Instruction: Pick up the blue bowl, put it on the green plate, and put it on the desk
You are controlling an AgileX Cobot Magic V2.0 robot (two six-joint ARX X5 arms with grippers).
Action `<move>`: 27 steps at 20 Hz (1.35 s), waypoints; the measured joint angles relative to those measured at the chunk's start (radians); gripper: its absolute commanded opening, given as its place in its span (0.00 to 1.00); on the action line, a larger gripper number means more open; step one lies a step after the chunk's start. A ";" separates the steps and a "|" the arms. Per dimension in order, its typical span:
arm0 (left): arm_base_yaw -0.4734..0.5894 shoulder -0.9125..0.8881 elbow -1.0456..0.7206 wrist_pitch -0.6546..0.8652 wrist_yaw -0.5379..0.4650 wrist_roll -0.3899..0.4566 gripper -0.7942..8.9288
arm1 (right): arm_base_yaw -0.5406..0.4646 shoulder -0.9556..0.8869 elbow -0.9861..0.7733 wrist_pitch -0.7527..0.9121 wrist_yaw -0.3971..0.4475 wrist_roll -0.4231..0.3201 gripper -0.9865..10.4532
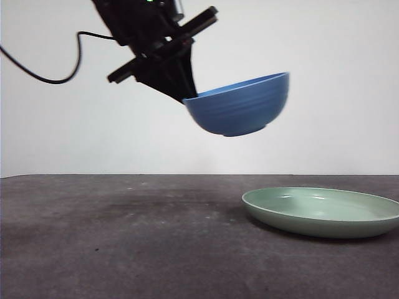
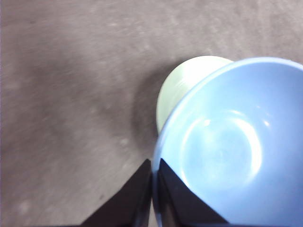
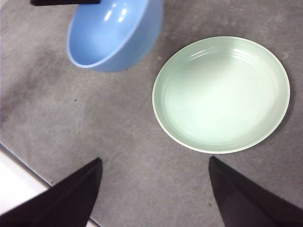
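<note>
My left gripper is shut on the rim of the blue bowl and holds it tilted in the air, well above the desk. In the left wrist view the jaws pinch the bowl's rim. The green plate lies flat and empty on the desk at the right, below and a little right of the bowl. It also shows in the left wrist view, partly hidden by the bowl. My right gripper is open and empty, high over the desk near the plate and the bowl.
A black cable hangs from the left arm at the upper left. The desk's edge shows in the right wrist view, with a white floor strip beyond it.
</note>
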State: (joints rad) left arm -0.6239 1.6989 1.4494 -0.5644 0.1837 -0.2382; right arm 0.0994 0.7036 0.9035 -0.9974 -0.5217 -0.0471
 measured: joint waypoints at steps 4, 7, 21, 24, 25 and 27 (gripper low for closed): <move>-0.035 0.138 0.127 -0.010 -0.002 -0.012 0.10 | 0.000 0.000 0.000 -0.002 0.000 0.003 0.40; -0.072 0.254 0.248 -0.064 -0.002 -0.012 0.10 | 0.000 0.000 0.000 -0.008 0.000 0.003 0.40; -0.148 0.514 0.426 -0.090 -0.100 0.020 0.10 | 0.000 0.000 0.000 -0.008 0.003 0.003 0.40; -0.149 0.515 0.427 -0.090 -0.100 0.039 0.12 | 0.000 0.000 0.000 -0.008 0.003 0.003 0.40; -0.149 0.515 0.427 -0.090 -0.100 0.039 0.13 | 0.000 0.000 0.000 -0.008 0.003 0.003 0.40; -0.150 0.515 0.427 -0.095 -0.100 0.042 0.20 | 0.000 0.000 0.000 -0.008 0.003 0.003 0.40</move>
State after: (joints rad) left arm -0.7734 2.2135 1.8767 -0.6598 0.0837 -0.1967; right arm 0.0994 0.7040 0.9035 -1.0058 -0.5186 -0.0441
